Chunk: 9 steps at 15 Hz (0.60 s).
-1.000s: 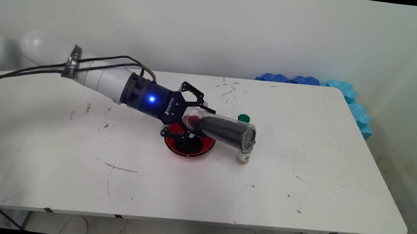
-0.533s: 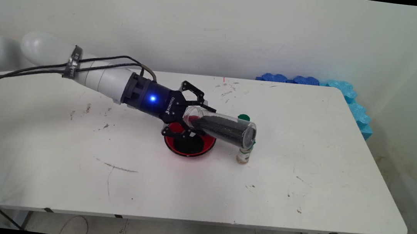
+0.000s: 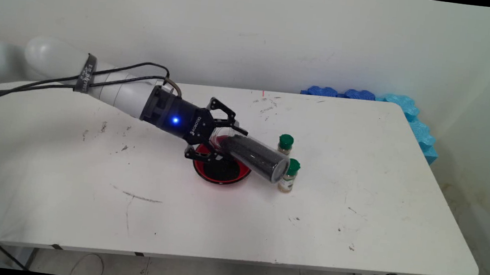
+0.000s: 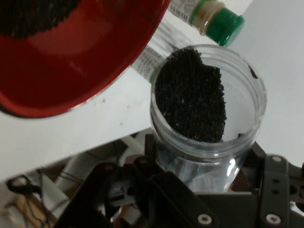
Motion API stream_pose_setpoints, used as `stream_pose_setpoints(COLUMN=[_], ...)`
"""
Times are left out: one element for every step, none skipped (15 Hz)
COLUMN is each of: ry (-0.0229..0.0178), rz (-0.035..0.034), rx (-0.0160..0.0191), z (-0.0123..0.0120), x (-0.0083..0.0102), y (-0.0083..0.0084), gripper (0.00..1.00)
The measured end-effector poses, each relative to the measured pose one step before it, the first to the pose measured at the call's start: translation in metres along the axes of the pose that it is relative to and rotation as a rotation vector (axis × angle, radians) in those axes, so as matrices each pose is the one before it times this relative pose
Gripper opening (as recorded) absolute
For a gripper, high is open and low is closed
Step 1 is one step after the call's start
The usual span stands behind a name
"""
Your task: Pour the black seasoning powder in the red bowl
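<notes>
jar (image 3: pixel 252 155) lies tilted above bowl (image 3: pixel 222 170); two bottles (image 3: pixel 289 175) stand right of bowl, on table (image 3: pixel 354 222)

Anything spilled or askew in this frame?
No spill visible. The gripper holds a clear jar of black granules tipped nearly sideways over the red bowl, which already holds black granules. Two green-capped spice bottles stand upright beside it.

Gripped a clear jar (image 4: pixel 209 123) of black grains (image 4: pixel 192 97), beside a red bowl (image 4: pixel 76 61) and two green-capped bottles (image 4: pixel 216 19).
</notes>
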Motion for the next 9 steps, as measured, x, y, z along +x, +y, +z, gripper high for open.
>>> stream_pose_setpoints(ry=[0.00228, 0.00205, 0.00159, 0.00325, 0.00149, 0.00068, 0.00031, -0.00088, -0.00093], rz=[0.03504, 0.04384, 0.03638, 0.04072, 0.04159, 0.04207, 0.03418, 0.04027, 0.03445], rx=[0.00580, 0.00715, 0.00560, 0.00557, 0.00540, 0.00467, 0.00382, 0.00529, 0.00426], z=[-0.00059, -0.00081, -0.00057, -0.00112, -0.00091, -0.00084, -0.00077, -0.00103, -0.00108], x=[0.00097, 0.00125, 0.00075, 0.00067, 0.00046, 0.00021, 0.00002, -0.00017, -0.00026], y=[0.00025, 0.00047, 0.00057, 0.00073, 0.00096, 0.00132, 0.00111, 0.00111, 0.00096], gripper=[0.00, 0.00, 0.00, 0.00, 0.00, 0.00, 0.00, 0.00, 0.00])
